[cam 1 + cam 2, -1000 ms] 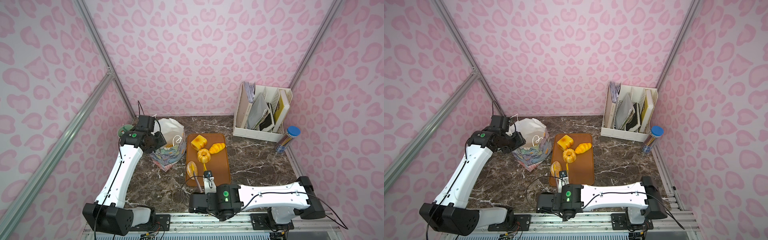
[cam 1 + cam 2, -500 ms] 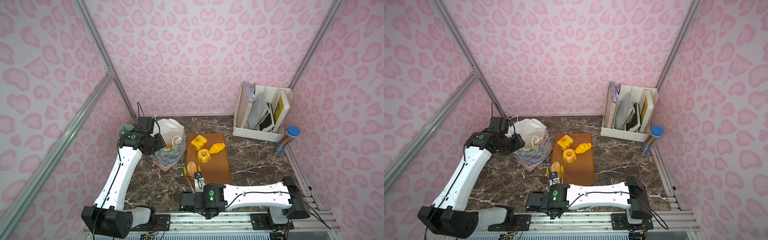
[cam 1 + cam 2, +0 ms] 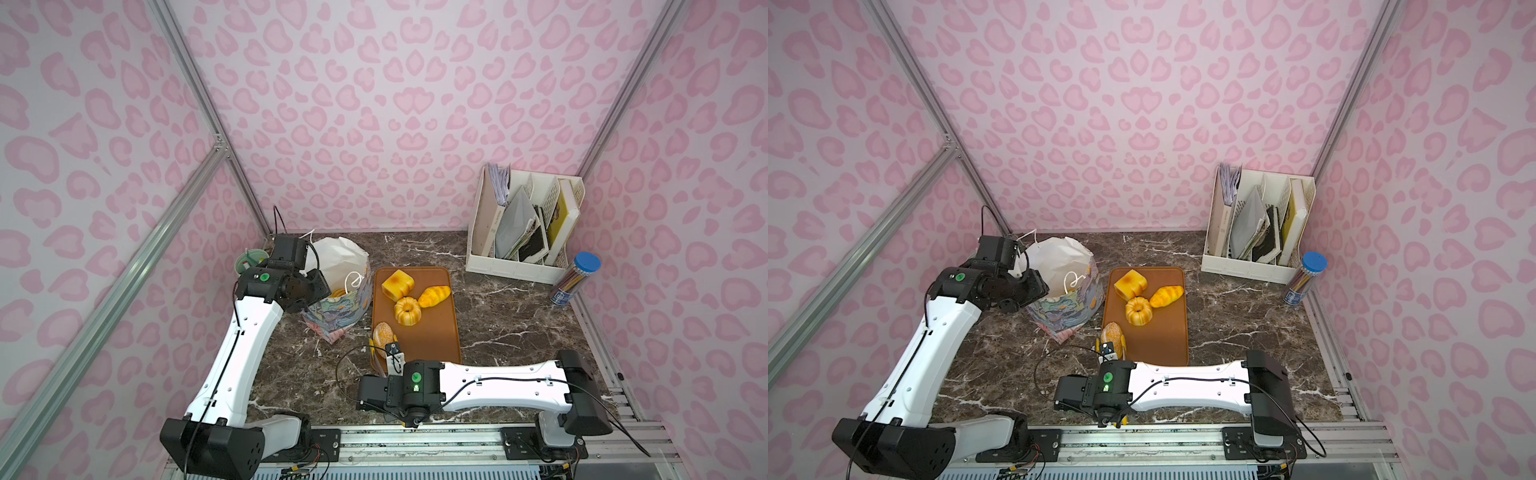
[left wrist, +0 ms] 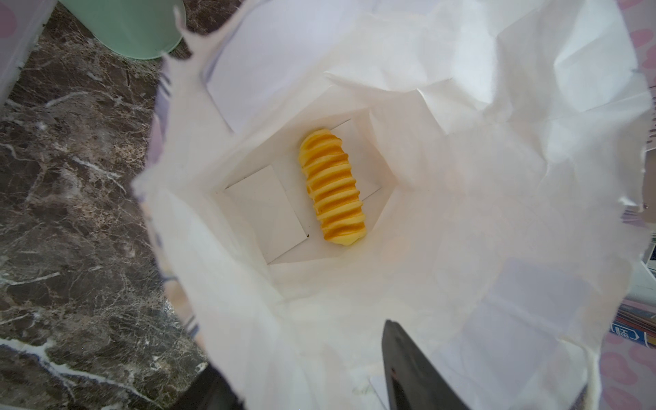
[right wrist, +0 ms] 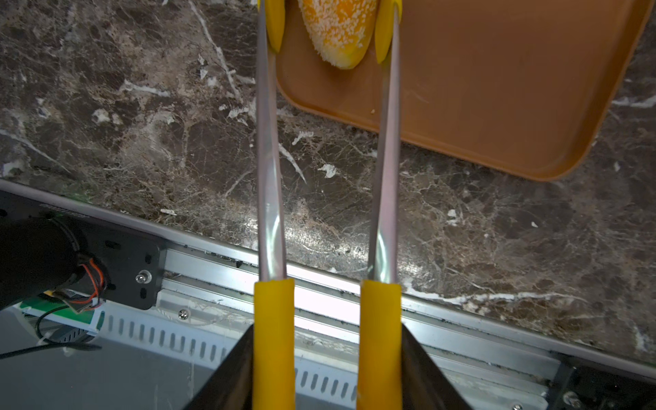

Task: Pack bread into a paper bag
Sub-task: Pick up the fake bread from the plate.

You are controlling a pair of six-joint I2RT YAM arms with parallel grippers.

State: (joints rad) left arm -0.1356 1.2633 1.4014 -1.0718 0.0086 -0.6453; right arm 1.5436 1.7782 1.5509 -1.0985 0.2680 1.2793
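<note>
The floral paper bag (image 3: 338, 309) stands left of the brown tray (image 3: 432, 347). My left gripper (image 4: 301, 348) is open over the bag's rim, one finger (image 4: 408, 369) inside and the other outside. A ridged spiral roll (image 4: 333, 188) lies on the bag's white floor. On the tray are a square loaf (image 3: 398, 284), a croissant (image 3: 434, 296), a ring bun (image 3: 407, 310) and a sprinkle-topped bun (image 3: 383, 333). My right gripper (image 5: 324, 340) is shut on the yellow tongs (image 5: 271, 213), whose tips flank the sprinkle-topped bun (image 5: 337, 28).
A mint-green cup (image 3: 249, 259) stands behind the left wrist near the back left corner. A white file organizer (image 3: 523, 232) and a blue-capped pencil tube (image 3: 575, 282) sit at the back right. The tray's near corner (image 5: 532, 167) lies close to the table's front rail.
My right arm has swung left with the tongs, bringing their tips to either side of the sprinkle-topped bun, and the tongs have come down a little. The left arm has hardly moved.
</note>
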